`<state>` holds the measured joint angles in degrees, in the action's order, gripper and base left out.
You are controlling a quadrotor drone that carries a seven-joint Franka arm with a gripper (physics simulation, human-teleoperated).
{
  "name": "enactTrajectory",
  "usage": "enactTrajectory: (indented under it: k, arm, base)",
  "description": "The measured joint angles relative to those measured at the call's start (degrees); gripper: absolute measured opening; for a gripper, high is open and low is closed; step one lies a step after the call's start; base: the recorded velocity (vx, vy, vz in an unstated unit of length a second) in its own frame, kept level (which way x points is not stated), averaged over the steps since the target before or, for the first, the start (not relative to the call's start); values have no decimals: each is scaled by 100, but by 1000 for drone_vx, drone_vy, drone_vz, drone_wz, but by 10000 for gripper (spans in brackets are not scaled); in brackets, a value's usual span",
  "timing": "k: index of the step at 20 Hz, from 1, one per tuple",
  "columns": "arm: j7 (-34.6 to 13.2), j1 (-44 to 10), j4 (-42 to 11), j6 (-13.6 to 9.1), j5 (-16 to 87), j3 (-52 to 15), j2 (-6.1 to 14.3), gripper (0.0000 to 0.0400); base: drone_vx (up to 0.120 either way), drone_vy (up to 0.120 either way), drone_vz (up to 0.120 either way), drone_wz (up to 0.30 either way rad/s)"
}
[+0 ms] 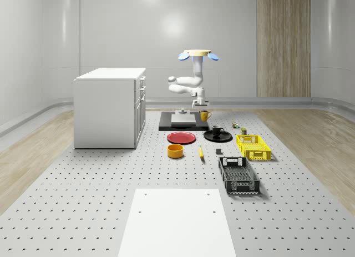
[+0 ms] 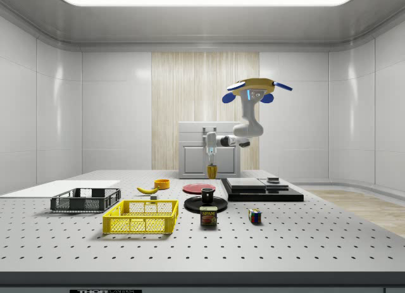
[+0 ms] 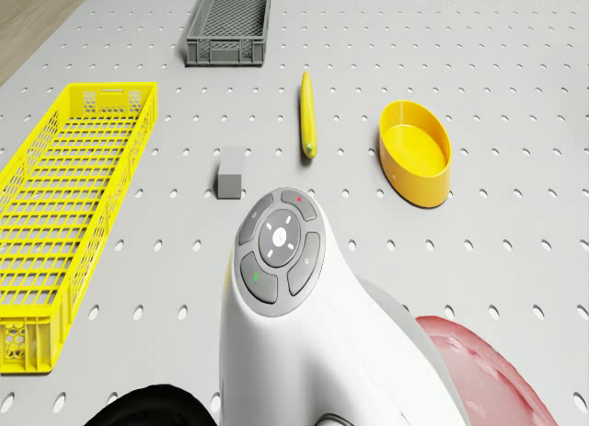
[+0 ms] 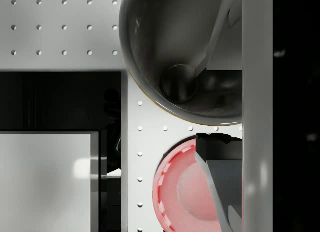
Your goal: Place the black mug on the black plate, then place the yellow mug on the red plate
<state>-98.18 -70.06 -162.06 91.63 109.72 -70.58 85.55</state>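
The drone (image 1: 197,54) hovers over the back of the table, above the black platform. Its arm hangs down and the gripper (image 1: 198,106) is shut on the rim of the yellow mug (image 1: 204,116), which is held clear of the table. The side view shows the yellow mug (image 2: 212,172) under the gripper (image 2: 212,159), higher than the red plate (image 2: 198,188). In the wrist view one finger (image 4: 215,31) is inside the mug (image 4: 170,46) and the red plate (image 4: 177,192) lies beneath. The black mug (image 1: 217,130) stands on the black plate (image 1: 224,138).
A black platform (image 1: 166,125) with a white block lies behind the plates, and a white cabinet (image 1: 108,110) stands at the whole-scene view's left. A yellow bowl (image 1: 175,151), banana (image 1: 201,152), yellow crate (image 1: 253,147) and black crate (image 1: 238,175) sit nearer the front. A can (image 2: 209,216) and cube (image 2: 254,216) lie nearby.
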Motion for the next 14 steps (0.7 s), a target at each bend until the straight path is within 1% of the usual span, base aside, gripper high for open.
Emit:
enactTrajectory:
  k: [14]
  arm:
    - [-4,-5,1,13,-6,-2,14,110]
  base:
    - [120,-120,0,0]
